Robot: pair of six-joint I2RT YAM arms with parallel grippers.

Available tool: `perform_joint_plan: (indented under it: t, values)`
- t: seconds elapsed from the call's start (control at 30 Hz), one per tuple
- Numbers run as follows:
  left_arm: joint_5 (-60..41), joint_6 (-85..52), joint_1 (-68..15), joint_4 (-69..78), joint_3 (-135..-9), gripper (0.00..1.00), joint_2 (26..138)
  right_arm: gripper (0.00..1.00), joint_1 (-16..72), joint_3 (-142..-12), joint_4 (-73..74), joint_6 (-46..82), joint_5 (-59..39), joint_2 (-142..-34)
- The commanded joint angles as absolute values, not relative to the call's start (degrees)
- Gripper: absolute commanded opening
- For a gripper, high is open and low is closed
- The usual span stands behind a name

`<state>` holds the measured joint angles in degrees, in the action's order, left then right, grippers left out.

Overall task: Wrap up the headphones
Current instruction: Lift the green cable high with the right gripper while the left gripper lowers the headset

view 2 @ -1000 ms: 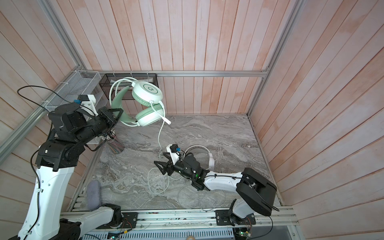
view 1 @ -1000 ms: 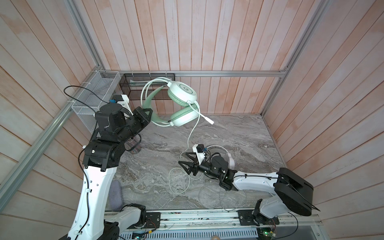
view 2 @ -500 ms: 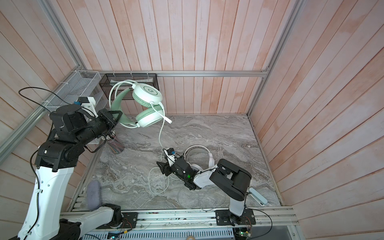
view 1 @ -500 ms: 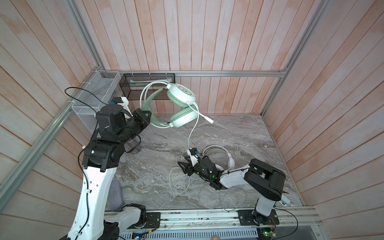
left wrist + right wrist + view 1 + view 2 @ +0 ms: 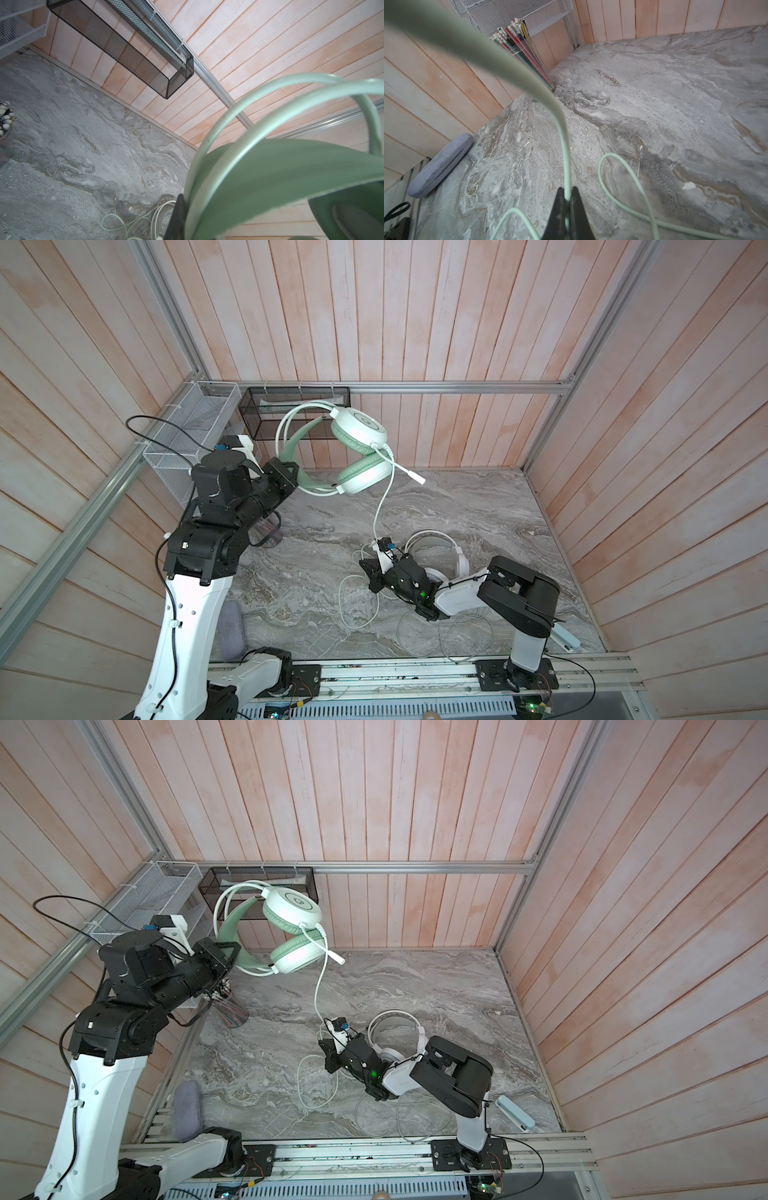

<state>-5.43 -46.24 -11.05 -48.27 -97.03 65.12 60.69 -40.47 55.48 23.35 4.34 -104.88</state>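
Holding mint headset (image 5: 359, 435) aloft, left gripper (image 5: 291, 477) clamped on headband (image 5: 291, 166); right gripper (image 5: 566, 197) pinching its cable (image 5: 564, 145).

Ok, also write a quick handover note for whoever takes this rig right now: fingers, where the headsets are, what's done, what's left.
Left gripper: shut on the mint headset at its headband, holding it above the table.
Right gripper: fingers shut on the mint cable, low over the table.
Cable hangs from an earcup to that grip; the rest lies in loose loops.
White headset: flat on the table, not held.
Done: both grips. Left: wind the mint cable, then the white one's.
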Motion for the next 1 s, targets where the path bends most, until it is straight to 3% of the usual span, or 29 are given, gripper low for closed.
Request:
perform_joint_plan:
  t: [0.0,0.3,0.5,0.8,0.97]
  values:
    - [-0.8,-45.2,-11.2,-43.0,-93.7,0.00,64.3,0.00,64.3,-38.6,48.8,19.5,7.4,-97.6]
    - [13.9,-35.7,-11.8,-30.6,-75.0,0.00,62.5,0.00,78.3,-40.2,20.0,8.5,21.3,-73.9]
    - [22.6,-27.5,-15.5,-22.3,-65.9,0.00,58.6,0.00,79.8,-45.8,0.9,4.5,20.5,-62.7]
    - [24.9,-13.5,-22.4,-8.2,-49.6,0.00,47.9,0.00,79.3,-64.4,-22.9,-6.7,28.9,-58.7]
    - [24.3,-11.1,-22.8,-8.4,-45.4,0.00,43.2,0.00,73.0,-75.3,-30.7,-10.8,29.4,-60.2]
